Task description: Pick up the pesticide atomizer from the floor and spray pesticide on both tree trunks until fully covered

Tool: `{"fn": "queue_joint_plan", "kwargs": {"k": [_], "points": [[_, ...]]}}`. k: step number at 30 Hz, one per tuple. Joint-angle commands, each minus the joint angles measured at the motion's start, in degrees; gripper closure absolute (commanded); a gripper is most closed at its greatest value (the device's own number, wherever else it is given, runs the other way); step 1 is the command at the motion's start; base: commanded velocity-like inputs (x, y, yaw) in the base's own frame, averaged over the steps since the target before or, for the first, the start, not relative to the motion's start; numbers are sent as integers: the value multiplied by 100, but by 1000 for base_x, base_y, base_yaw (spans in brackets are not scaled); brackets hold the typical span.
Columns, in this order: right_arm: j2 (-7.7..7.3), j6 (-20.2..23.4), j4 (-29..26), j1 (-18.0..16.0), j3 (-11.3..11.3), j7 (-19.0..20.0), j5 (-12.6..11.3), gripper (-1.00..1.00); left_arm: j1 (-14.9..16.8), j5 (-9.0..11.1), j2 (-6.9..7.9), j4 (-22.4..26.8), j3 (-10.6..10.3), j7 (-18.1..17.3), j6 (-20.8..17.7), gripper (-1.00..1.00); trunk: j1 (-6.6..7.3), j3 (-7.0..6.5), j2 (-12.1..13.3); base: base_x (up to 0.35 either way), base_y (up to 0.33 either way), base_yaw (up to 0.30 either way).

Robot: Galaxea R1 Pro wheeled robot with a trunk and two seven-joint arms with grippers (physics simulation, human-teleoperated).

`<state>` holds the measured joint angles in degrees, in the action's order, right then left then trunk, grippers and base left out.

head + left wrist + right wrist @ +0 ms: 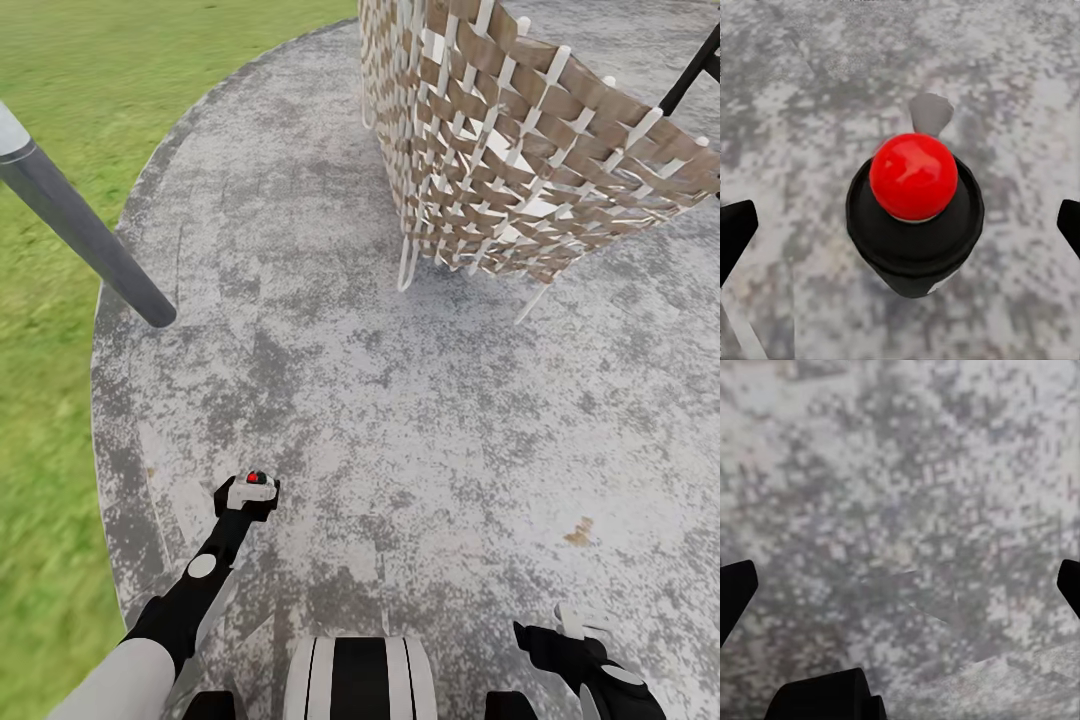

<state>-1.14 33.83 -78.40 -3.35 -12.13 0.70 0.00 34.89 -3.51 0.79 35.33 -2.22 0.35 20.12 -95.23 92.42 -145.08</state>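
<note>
I hold the left gripper (904, 225) spread wide straight above the pesticide atomizer (915, 214), centred on its red cap (913, 176) for a top-down grab; it stands on the grey paving (400, 420), well short of the wicker chair (500, 150); the right gripper (900, 585) hangs open, empty.

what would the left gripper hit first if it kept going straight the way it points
Most likely the red ball top of the pesticide atomizer, centred between the open fingers of the left gripper. Beyond it lies the grey paved floor. How far off the top is, I cannot tell.
</note>
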Motion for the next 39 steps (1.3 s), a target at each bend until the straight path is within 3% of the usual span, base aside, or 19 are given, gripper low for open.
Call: {"fn": "queue_joint_plan", "kwargs": {"k": [1, 6, 7, 32, 39], "points": [[0, 1, 0, 0, 0, 0, 0, -100, 0, 0, 0, 0, -2, 0, 0, -100, 0, 0, 0, 26, 22, 0], [0, 1, 0, 0, 0, 0, 0, -100, 0, 0, -7, 0, -5, 0, -3, -100, 0, 0, 0, 9, 8, 0], [0, 1, 0, 1, 0, 0, 0, -100, 0, 0, -8, 0, -1, 0, -3, 100, 0, 0, 0, 1, 1, 0], [0, 1, 0, -2, 0, 0, 0, -100, 0, 3, -9, 10, -7, 0, 1, 100, 0, 0, 0, 0, 0, 0], [-9, 0, 0, -3, -4, 0, 6, -100, 0, 0, -11, 26, -15, 0, -3, 100, 18, -155, 9, 0, 0, 0]]}}
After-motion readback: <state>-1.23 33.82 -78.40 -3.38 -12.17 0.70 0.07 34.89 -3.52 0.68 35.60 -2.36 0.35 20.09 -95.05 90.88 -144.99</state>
